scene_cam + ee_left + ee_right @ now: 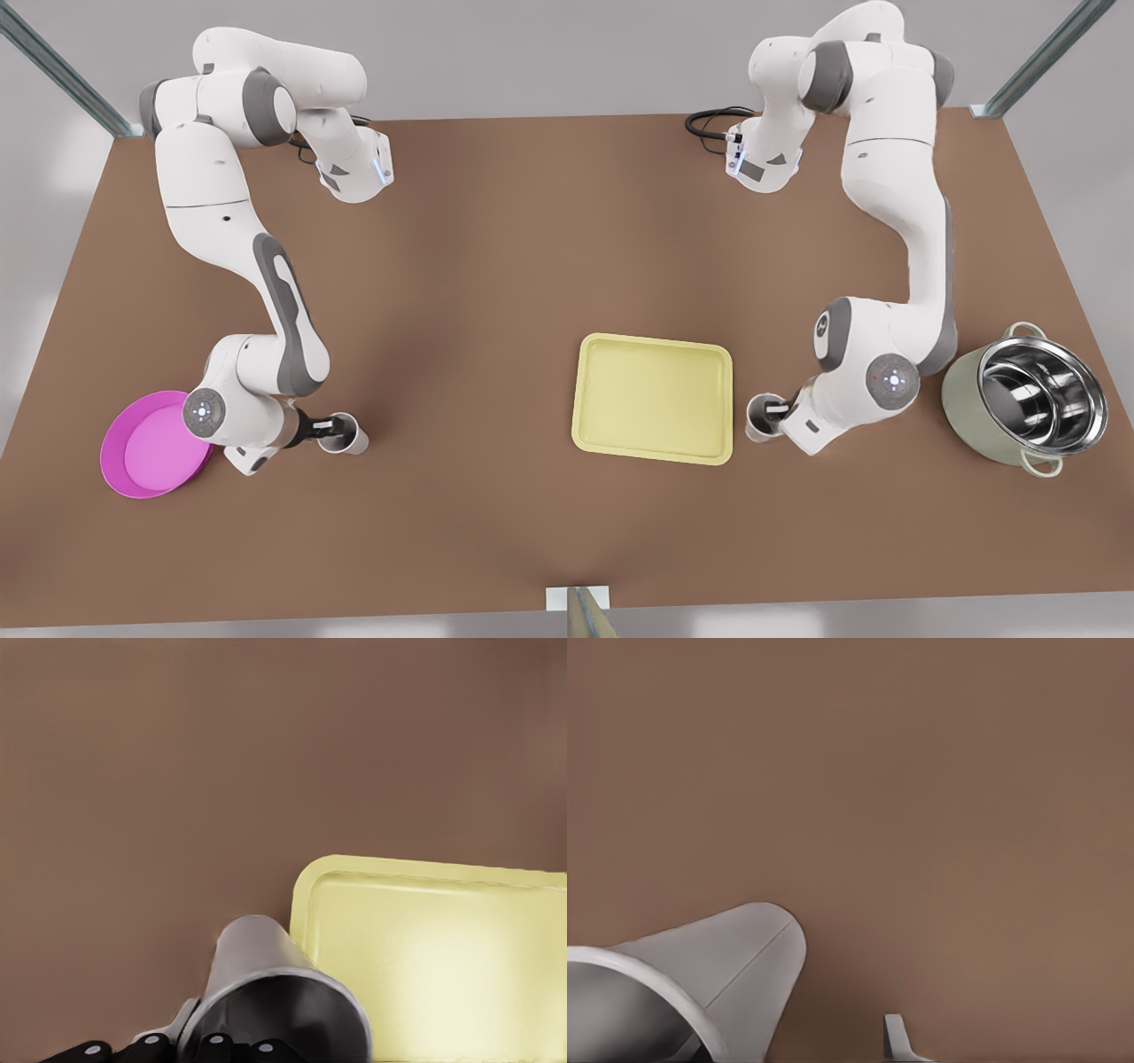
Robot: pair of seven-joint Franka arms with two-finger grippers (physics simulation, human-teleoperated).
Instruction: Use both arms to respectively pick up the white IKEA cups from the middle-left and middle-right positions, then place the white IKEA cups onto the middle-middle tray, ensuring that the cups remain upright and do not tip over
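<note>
In the front view, one white IKEA cup (760, 424) stands upright just off the front view's right edge of the pale yellow tray (654, 399). My left gripper (773, 409) is shut on its rim. The left wrist view has this cup (266, 988) close up, with black fingers (213, 1047) at its rim and the tray (443, 957) right beside it. The other white IKEA cup (347, 439) stands upright at the front view's left, with my right gripper (332, 430) shut on its rim. Seen from the right wrist, that cup (718, 979) is over bare table.
A magenta round bowl (151, 443) lies behind the right arm's wrist at the front view's far left. A green-sided steel pot (1028, 399) stands at the far right, close to the left arm's elbow. Brown table (496, 266) stretches between the arms.
</note>
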